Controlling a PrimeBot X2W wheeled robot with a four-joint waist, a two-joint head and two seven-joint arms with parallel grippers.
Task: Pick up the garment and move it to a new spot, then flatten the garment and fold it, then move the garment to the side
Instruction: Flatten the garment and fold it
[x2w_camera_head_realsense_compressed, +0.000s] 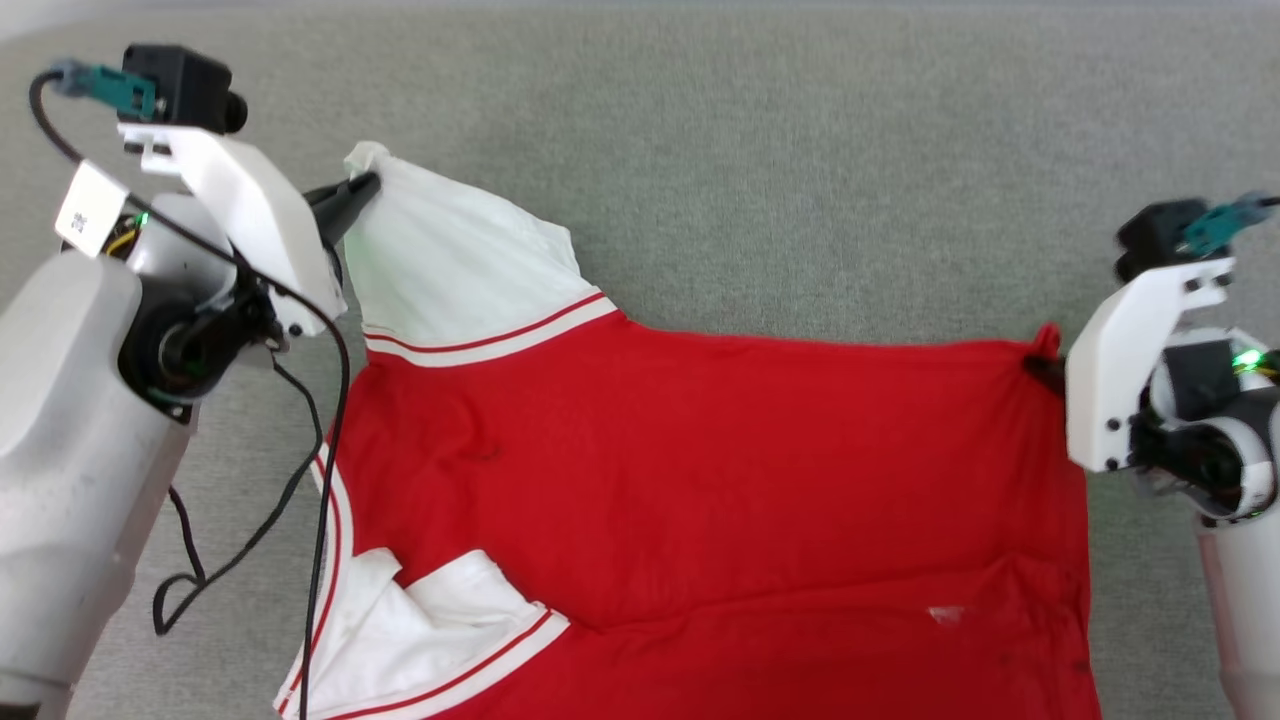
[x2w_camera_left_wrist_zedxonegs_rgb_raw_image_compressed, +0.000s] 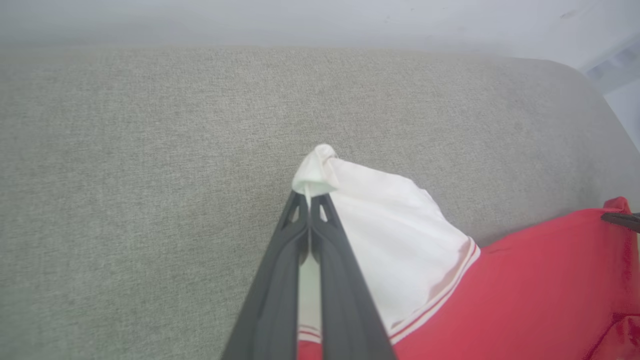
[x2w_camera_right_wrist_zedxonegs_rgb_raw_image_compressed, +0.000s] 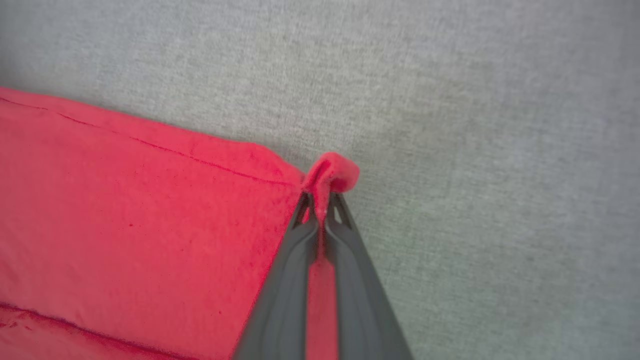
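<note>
The garment (x2w_camera_head_realsense_compressed: 700, 470) lies spread out on the grey cloth surface (x2w_camera_head_realsense_compressed: 800, 120), between the two arms. The left gripper (x2w_camera_head_realsense_compressed: 362, 187) is at the far left end of it. Its two dark fingers are pressed tight together on the tip of the white sleeve (x2w_camera_head_realsense_compressed: 450, 260), and a little knob of white cloth sticks out past the tips. That sleeve is pulled out toward the gripper, so it makes a pointy shape. The right gripper (x2w_camera_head_realsense_compressed: 1043, 370) is at the far right end of the red part. Its fingers are pinched shut on the red corner (x2w_camera_right_wrist_zedxonegs_rgb_raw_image_compressed: 332, 172), and a small red bump pokes out past the tips. The far edge of the garment slopes down along the white sleeve, then runs almost straight along the red part to the right gripper. The other white sleeve (x2w_camera_head_realsense_compressed: 430, 620) lies crumpled on the near left side, partly on top of the red cloth. A black cable (x2w_camera_head_realsense_compressed: 325, 480) from the left arm hangs across the left edge of the garment.
</note>
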